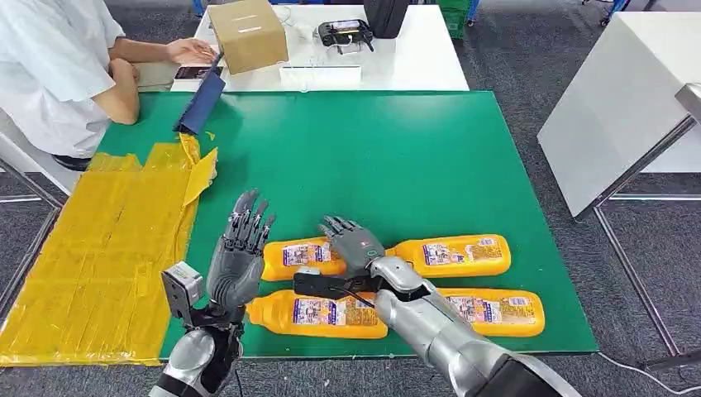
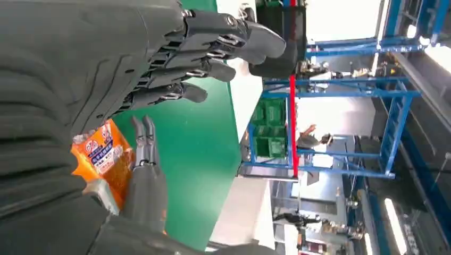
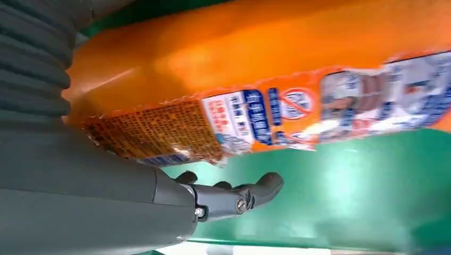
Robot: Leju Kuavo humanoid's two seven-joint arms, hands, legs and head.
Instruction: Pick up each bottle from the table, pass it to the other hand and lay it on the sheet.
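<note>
- Green mat [image 1: 372,157] covers the work table; a yellow sheet [image 1: 99,248] lies along its left edge, one corner folded up.
- Four orange bottles lie on their sides on the mat near the robot, in two rows: bottle one [image 1: 302,255] and bottle two [image 1: 455,255] behind, bottle three [image 1: 318,313] and bottle four [image 1: 496,311] in front. None is on the sheet.
- Left hand [image 1: 238,252] is raised, fingers apart and pointing up, holding nothing; it stands just beside bottle one.
- Right hand [image 1: 354,244] is moving palm down over the gap between bottles one and two, fingers extended. The right wrist view shows an orange bottle close against the palm and the thumb [image 3: 234,199] free of it; no grasp is seen.
- White table [image 1: 331,58] behind the mat carries a cardboard box [image 1: 248,35] and a black controller [image 1: 345,33].
- Person in a white shirt [image 1: 54,70] sits at the far left, one hand on the white table.
</note>
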